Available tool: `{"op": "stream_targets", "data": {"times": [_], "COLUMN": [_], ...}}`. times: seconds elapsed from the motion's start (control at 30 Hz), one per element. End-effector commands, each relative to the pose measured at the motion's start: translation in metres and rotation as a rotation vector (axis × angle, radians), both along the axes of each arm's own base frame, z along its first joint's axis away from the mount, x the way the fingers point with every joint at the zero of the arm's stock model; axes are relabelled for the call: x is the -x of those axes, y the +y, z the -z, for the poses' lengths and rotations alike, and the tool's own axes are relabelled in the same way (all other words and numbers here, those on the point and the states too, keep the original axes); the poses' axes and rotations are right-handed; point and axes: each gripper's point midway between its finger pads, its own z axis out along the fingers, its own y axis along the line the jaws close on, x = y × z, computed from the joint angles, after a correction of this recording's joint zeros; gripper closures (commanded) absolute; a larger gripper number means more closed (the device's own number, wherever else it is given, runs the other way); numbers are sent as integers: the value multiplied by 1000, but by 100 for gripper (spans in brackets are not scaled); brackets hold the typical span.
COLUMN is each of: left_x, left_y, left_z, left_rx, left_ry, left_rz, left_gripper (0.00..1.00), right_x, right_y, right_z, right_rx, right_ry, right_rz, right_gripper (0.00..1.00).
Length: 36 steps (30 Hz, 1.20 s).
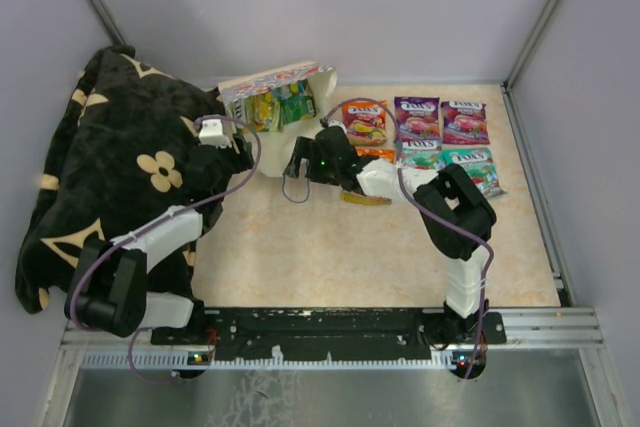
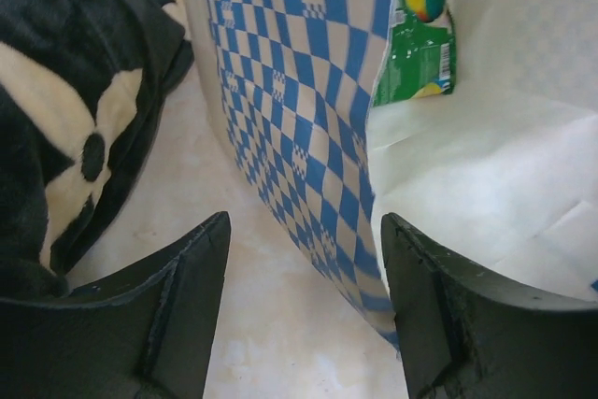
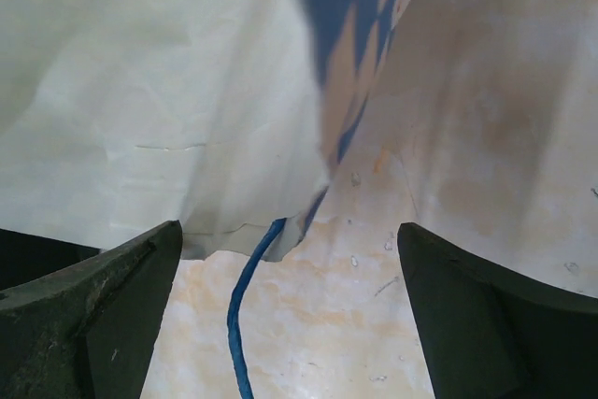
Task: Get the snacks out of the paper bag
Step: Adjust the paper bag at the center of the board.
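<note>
Beige marbled table [image 1: 330, 257], grey walls round it.

Top view: paper bag [image 1: 262, 82] lies on its side at the back, mouth toward the arms, just beside the black floral blanket [image 1: 110, 147]. Several snacks [image 1: 417, 119] sit in rows to the bag's right, close beside it. Green and yellow packets [image 1: 280, 107] show inside the mouth, so job looks approx. half done. Left gripper [image 1: 238, 147] is at the bag's left edge, right gripper [image 1: 298, 160] near the mouth.

Left wrist view: left gripper [image 2: 304, 226] has jaws apart w/ nothing held. Blue-white checkered bag wall is straight ahead, and a green packet [image 2: 416, 53] lies deeper in on the cream lining. Can't tell if the right-hand finger touches the paper.

Right wrist view: right gripper [image 3: 288, 231] is spread wide & empty. Creased cream paper is close in front; the blue string handle [image 3: 245, 315] trails on the table between the fingers.

Step in hand, imo: reach in for the next packet. Left should pin or lift the bag's lip so the mouth stays open & the thin paper doesn't slide. Right should go in low, clear of the string, and close on a packet edge only, not the lining. Packets look flat, glossy, prob. slippery, so pinch firmly and pull straight out.
</note>
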Motion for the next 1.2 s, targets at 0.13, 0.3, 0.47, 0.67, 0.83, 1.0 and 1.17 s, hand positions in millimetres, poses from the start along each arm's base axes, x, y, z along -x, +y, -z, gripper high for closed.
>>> {"op": "stream_targets", "data": {"times": [0.13, 0.3, 0.47, 0.67, 0.83, 1.0, 1.17], "left_x": [3, 18, 19, 10, 3, 4, 7], "left_y": [9, 4, -1, -8, -14, -20, -22], "left_z": [9, 53, 63, 36, 18, 13, 20], "left_rx": [47, 54, 81, 117, 142, 164, 173], "left_ry": [-16, 73, 91, 58, 42, 36, 47], "left_rz": [-66, -25, -11, 8, 23, 50, 63], "left_gripper": [59, 93, 100, 100, 100, 100, 100], "right_x": [28, 38, 46, 56, 64, 53, 33], "right_y": [-26, -61, -41, 7, 33, 42, 61], "right_z": [-7, -91, -140, -116, -112, -139, -144], "right_rx": [95, 99, -2, -269, -592, -930, -1115], "right_ry": [-50, -275, -379, -354, -249, -160, -10], "right_rz": [-50, 62, 0, -117, -114, -29, 24], "right_gripper": [1, 1, 5, 16, 18, 17, 18]}}
